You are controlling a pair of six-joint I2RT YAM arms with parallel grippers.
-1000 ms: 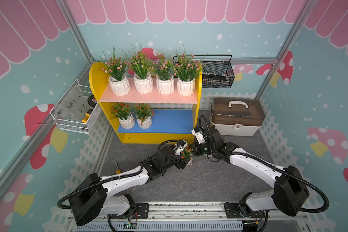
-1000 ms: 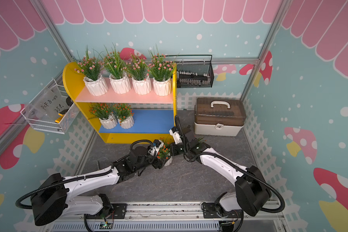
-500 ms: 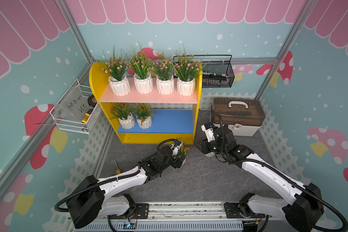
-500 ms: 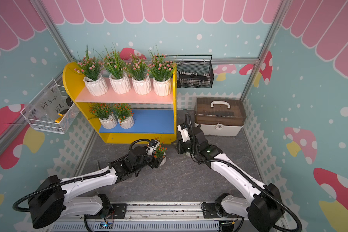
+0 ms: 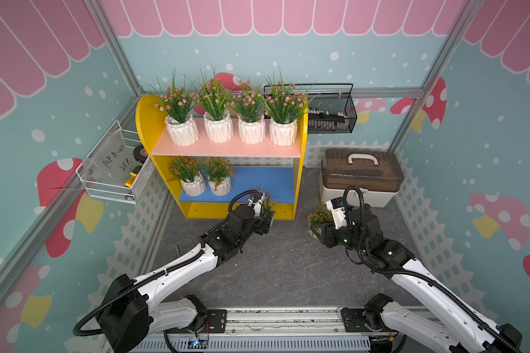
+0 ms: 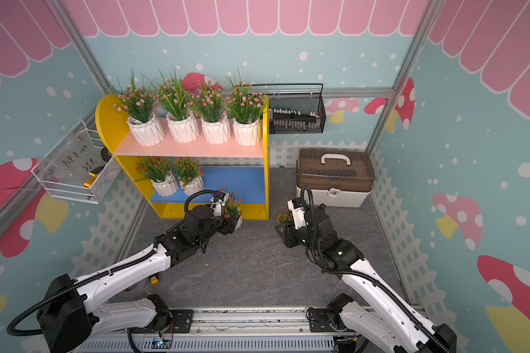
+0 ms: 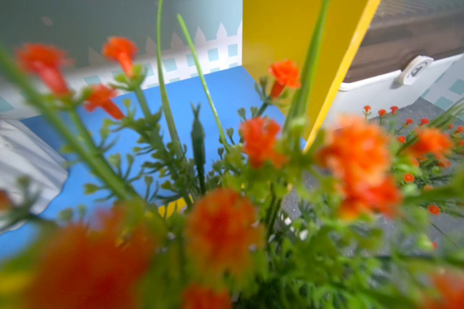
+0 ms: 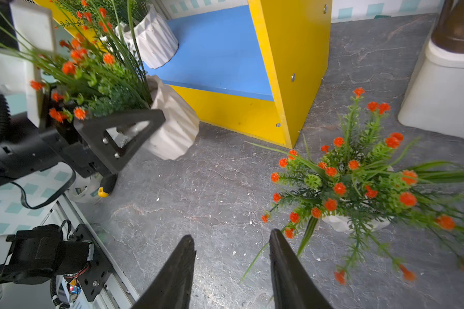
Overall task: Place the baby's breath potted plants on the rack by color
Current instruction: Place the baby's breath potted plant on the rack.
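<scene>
The rack [image 5: 227,149] holds several pink-blossomed baby's breath potted plants [image 5: 218,122] on its pink upper board. Two orange ones [image 5: 205,180] stand at the left of the blue lower board [image 5: 257,180]. My left gripper [image 5: 266,218] is shut on the white pot [image 8: 172,128] of another orange plant [image 6: 233,207], held just before the rack's front edge. Its blossoms [image 7: 359,160] fill the left wrist view and hide the jaws. My right gripper [image 8: 232,238] is open and empty over the floor. A further orange plant [image 8: 354,187] stands upright right beside it [image 5: 318,214].
A white box with a brown lid [image 5: 360,174] sits right of the rack. A black mesh basket [image 5: 331,113] hangs on the back wall, a white wire basket [image 5: 114,174] on the left wall. The grey floor [image 5: 282,262] lies between the arms.
My right gripper has drawn away from the left gripper's plant to the right and opened. The left gripper has carried its plant closer to the rack's lower board.
</scene>
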